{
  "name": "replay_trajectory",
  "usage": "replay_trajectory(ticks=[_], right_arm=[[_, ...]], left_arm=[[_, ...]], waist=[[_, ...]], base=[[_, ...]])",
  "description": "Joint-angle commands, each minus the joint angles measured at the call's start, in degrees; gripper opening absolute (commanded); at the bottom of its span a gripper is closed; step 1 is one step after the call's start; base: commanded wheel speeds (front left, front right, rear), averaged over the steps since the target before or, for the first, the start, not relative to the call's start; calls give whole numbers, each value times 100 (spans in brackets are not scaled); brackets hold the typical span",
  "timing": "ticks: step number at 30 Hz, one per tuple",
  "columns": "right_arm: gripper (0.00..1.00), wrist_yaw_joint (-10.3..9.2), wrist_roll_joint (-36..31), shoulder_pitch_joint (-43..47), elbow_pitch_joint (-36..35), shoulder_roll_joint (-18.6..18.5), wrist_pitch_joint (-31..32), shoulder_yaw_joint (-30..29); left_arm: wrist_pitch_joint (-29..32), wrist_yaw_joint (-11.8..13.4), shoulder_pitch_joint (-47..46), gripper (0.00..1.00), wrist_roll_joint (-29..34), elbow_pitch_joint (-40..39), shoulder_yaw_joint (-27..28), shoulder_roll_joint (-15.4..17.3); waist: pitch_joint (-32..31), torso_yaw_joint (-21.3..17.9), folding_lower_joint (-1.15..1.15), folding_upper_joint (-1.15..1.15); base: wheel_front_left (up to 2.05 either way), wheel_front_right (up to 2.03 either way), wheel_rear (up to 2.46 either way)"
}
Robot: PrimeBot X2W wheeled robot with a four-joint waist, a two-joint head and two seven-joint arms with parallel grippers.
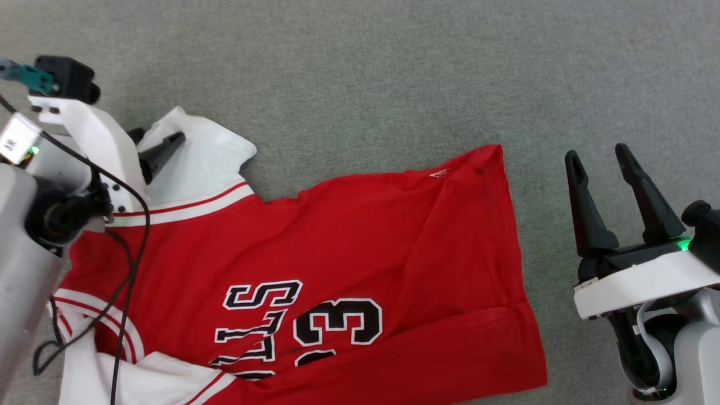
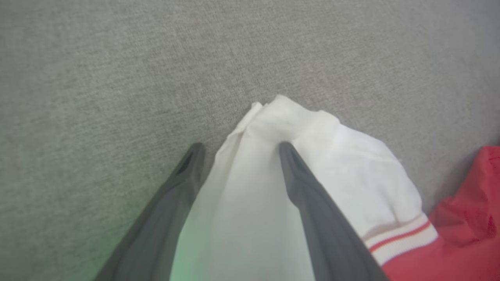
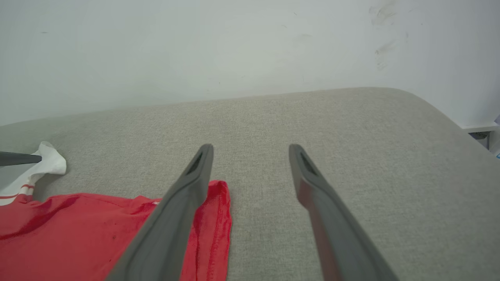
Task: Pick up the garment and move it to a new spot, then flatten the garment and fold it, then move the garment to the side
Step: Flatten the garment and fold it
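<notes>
The garment [image 1: 349, 247] lies printed side up on the grey cushioned surface [image 1: 360, 67]. Its long axis runs left to right, with collar and sleeves at the left and the hem [image 1: 520, 270] at the right. What I'm watching is the far white sleeve [image 1: 208, 152]. My left gripper [image 2: 241, 146] sits right on it with its fingers spread, and a ridge of the white cloth is bunched between them, straddled rather than pinched as far as I can judge. That arm is plainly the nearer one for drawing the sleeve out flat, and I would expect the pull to go far and left, away from the red body. My right gripper [image 1: 597, 151] hovers off the cloth to the right of the hem, jaws released and holding nothing, the hem's far corner just beside it. The near sleeve [image 1: 140, 377] is crumpled at the near left, and the near edge looks doubled over. A dark cable [image 1: 132, 264] from my left arm dangles across the shoulder area. I see nothing else in the way, and a pale wall [image 3: 195, 47] stands beyond the surface.
</notes>
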Motion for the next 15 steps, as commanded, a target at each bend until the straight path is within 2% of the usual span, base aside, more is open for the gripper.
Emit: replay_trajectory(ticks=[1,4,5,7,8,9,15], right_arm=[[100,-2,60,-39,12,34,-43,10],[100,-2,184,-55,118,37,-71,48],[100,-2,217,-61,157,36,-93,40],[100,-2,326,-76,235,39,-136,36],[100,-2,352,-81,264,40,-150,27],[100,-2,399,-81,309,39,-143,19],[100,-2,717,-156,644,39,66,-170]], left_arm=[[196,-17,-82,100,-81,65,-38,46],[907,-21,-73,100,-282,303,-176,114],[1078,4,-52,88,-338,356,-220,123],[1524,71,58,38,-439,442,-347,129],[1630,98,101,27,-455,424,-386,123],[1721,120,129,0,-489,416,-410,107],[1461,196,147,0,-400,254,-373,87]], waist=[[133,-110,-1,0],[227,-208,-1,0],[247,-231,-1,0],[280,-271,-1,0],[296,-285,-1,0],[308,-295,-1,0],[261,-257,-1,0]], base=[[0,0,0],[0,0,0],[0,0,0],[0,0,0],[0,0,0],[0,0,0],[0,0,0]])
